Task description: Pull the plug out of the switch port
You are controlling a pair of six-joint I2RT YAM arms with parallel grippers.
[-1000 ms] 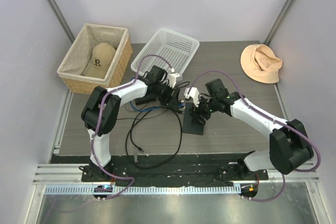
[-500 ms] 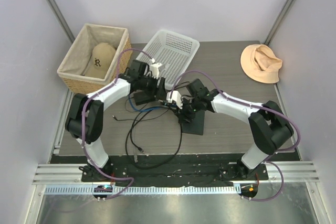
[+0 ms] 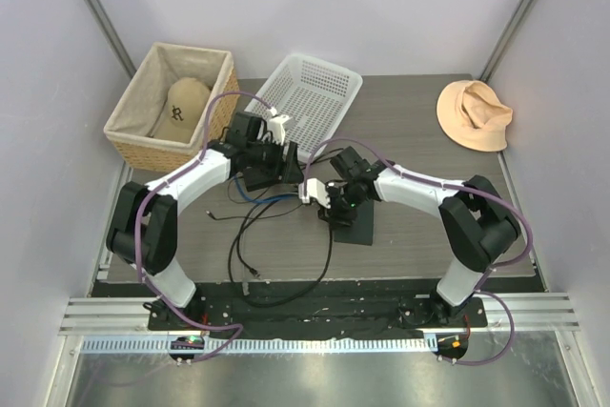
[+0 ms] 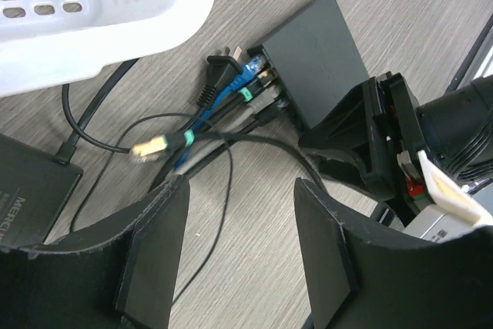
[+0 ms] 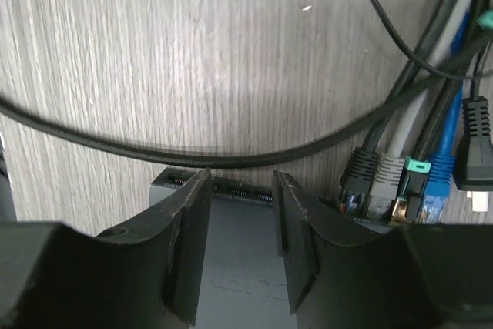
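Matte-black switch [image 4: 320,48] is lying flat around the middle of the wood-grain surface [image 3: 419,140], a touch toward the near edge, and its switch port [image 5: 235,189] edge is facing the left side, where the cords are spilling out. Plugs [image 5: 393,179] are sitting in a tight row at one end of that edge: black, grey, a green-clipped one, then a blue plug [image 5: 441,182]. A black power plug [image 5: 477,144] is lying just beside the row.

Right fingers [image 5: 185,244] are hanging over the switch's top right at the port edge, above the bare sockets next to the plugs. They're standing a little apart with nothing between them, so released; whether they're pressing on the lid, I cannot tell.

Left fingers [image 4: 154,267] are hovering over the tangle of cords on the left of the switch, spread wide and gripping nothing, aimed toward the plug row. A loose cable end [image 4: 150,148] with a gold tip and green collar is sticking up in the air just ahead of them, and a second black box [image 4: 27,190] with pale lettering is sitting beside them.

Toward the far edge a white plastic basket [image 3: 310,92] is resting near the left arm. A wicker basket [image 3: 129,116] holding a cap [image 3: 181,107] is occupying the far-left corner, and a tan hat [image 3: 475,113] is lying near the far-right corner.
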